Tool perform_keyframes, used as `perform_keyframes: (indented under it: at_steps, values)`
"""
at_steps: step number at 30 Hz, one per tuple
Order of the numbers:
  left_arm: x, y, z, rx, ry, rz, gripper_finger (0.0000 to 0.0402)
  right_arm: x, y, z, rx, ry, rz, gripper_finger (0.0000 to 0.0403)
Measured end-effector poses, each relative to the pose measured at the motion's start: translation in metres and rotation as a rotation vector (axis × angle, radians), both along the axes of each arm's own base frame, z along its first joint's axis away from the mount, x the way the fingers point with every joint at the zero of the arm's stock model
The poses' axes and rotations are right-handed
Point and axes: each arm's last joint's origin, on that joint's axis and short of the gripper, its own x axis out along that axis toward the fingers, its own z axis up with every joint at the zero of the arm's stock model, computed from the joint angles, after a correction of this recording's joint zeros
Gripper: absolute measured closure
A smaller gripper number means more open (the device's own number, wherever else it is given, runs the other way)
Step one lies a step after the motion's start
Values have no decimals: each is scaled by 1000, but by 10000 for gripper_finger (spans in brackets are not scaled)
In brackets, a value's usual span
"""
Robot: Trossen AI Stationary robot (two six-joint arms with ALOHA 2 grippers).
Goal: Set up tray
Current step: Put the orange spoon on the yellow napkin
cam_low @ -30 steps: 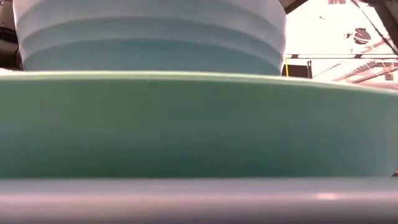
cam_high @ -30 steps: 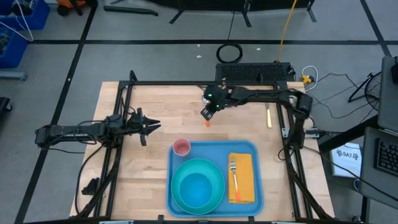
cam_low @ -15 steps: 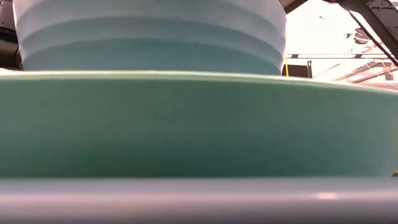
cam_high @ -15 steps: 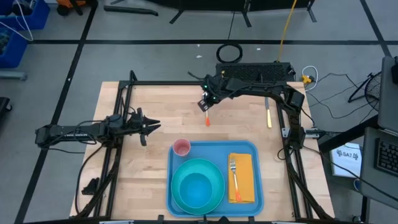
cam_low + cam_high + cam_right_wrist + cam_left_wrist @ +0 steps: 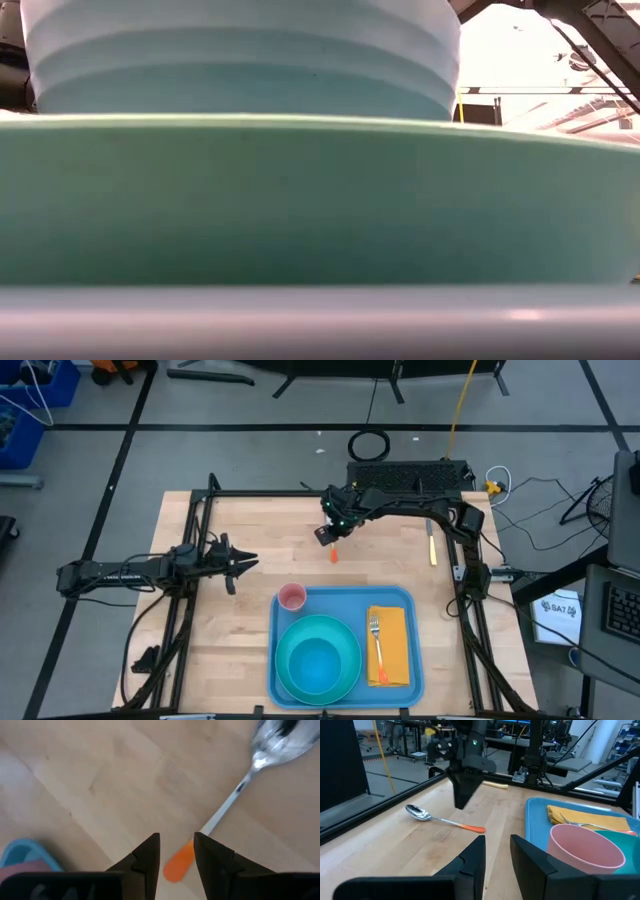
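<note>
**Tray loaded at the lower centre, spoon lying on the worktop**

High view: the tray lies at the lower centre of the frame, on the wooden worktop. On it stand a round teal plate with a blue bowl inside, and to the right a yellow napkin with a fork on top. A pink cup stands in the upper left corner of the tray. The right gripper hangs over the worktop at the upper centre, above the tray. Just below it, on the wood, the orange handle end of a spoon shows. The left gripper is at the left of the frame, apart from the tray.

Low view: the side of the plate fills most of the frame, the bowl rises above it, and the tray rim runs along the bottom.

Left wrist view: the left jaws are a little apart and hold nothing. The cup is at the lower right, the spoon lies at the centre left, and the right gripper points down just above the spoon's stem.

Right wrist view: the right jaws are narrowly apart and empty, with the orange spoon handle between and under them. They do not touch it.
</note>
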Motion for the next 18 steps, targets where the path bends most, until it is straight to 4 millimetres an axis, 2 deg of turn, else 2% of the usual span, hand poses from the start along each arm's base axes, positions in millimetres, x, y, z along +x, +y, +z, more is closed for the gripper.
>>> perform_keyframes:
  at_steps: [5, 11, 18]
  values:
    - [0, 0, 0, 0, 0, 0, 309, -2, 0, -8, 3, 55, -3, 289]
    - [0, 0, 0, 0, 0, 0, 309, 3, -7, -17, -39, 39, -9, 289]
    - [0, 0, 0, 0, 1, 0, 309, 4, -13, -41, -15, 85, -8, 289]
